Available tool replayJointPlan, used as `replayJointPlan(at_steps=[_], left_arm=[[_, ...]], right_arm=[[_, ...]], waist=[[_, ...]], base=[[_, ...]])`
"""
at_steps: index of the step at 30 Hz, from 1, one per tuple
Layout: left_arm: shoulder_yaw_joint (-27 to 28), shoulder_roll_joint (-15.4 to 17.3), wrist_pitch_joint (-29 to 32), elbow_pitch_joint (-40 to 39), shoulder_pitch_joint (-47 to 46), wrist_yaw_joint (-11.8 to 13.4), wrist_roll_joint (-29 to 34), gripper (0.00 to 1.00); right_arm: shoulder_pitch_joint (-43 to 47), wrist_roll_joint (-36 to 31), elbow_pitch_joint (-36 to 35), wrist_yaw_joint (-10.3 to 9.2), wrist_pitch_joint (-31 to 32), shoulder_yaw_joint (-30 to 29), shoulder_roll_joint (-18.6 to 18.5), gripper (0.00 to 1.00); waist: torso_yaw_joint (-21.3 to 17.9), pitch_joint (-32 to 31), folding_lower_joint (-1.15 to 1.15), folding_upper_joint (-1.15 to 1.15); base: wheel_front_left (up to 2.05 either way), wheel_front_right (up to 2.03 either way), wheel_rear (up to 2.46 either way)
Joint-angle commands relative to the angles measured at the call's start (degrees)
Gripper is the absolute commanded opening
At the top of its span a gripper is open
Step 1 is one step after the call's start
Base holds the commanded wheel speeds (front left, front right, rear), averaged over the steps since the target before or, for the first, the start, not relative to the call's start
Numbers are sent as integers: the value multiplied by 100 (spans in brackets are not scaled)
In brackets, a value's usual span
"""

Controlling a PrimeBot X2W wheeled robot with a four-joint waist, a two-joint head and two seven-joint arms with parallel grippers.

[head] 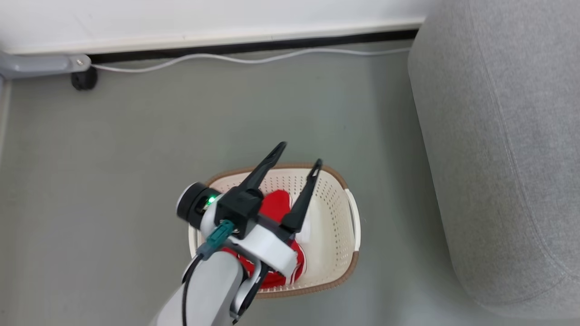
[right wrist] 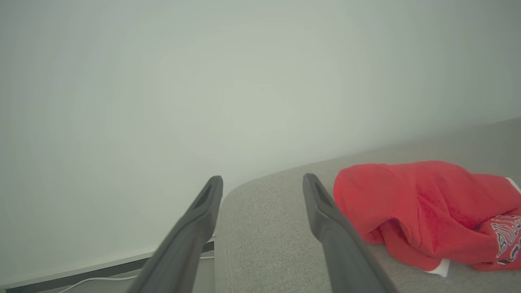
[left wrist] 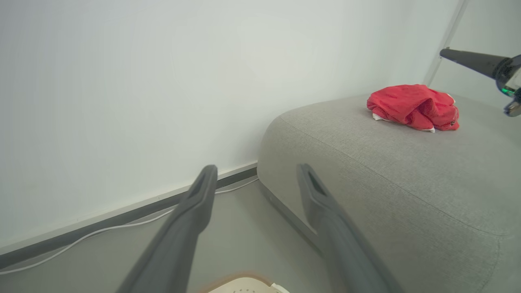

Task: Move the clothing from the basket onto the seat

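Note:
A cream basket (head: 335,174) with a brown rim stands on the floor left of the grey seat (head: 507,136). Red clothing (head: 276,206) with white trim lies inside it, partly hidden by my left arm. My left gripper (head: 301,154) hovers open and empty above the basket; in its own view (left wrist: 256,169) the fingers point toward the wall and the seat's end (left wrist: 407,183). Another red garment (left wrist: 413,106) lies crumpled on the seat. My right gripper (right wrist: 262,179) is open and empty over the seat (right wrist: 264,228), just left of that garment (right wrist: 415,203). One right finger (left wrist: 472,62) shows beyond the garment.
A white cable (head: 244,59) runs along the dark baseboard at the wall. A grey frame leg with a black caster (head: 84,79) stands at the far left. Grey floor (head: 136,149) surrounds the basket, with a narrow gap between basket and seat.

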Motion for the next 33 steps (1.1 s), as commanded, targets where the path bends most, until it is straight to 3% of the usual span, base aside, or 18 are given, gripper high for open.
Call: replayJointPlan(at_steps=[1, 15, 24, 33], left_arm=[[241, 17, -27, -108, 88, -44, 11, 100], [1748, 17, -27, 13, 1058, 141, 288, 100], [2618, 17, -27, 24, 1704, 75, 559, 100], [3288, 18, -27, -98, 2263, 181, 824, 100]], right_arm=[[168, -35, -217, 16, -29, 121, -132, 100], [896, -222, -890, 16, -29, 1073, 424, 100], [1552, -471, -1104, 16, -29, 1088, 876, 100], [2180, -815, -1330, 16, -29, 987, 1233, 100]], waist=[[124, -219, -1, 0], [369, -995, -1, 0], [394, -1468, -1, 0], [467, -1717, -1, 0]], base=[[0, 0, 0], [0, 0, 0], [0, 0, 0], [0, 0, 0]])
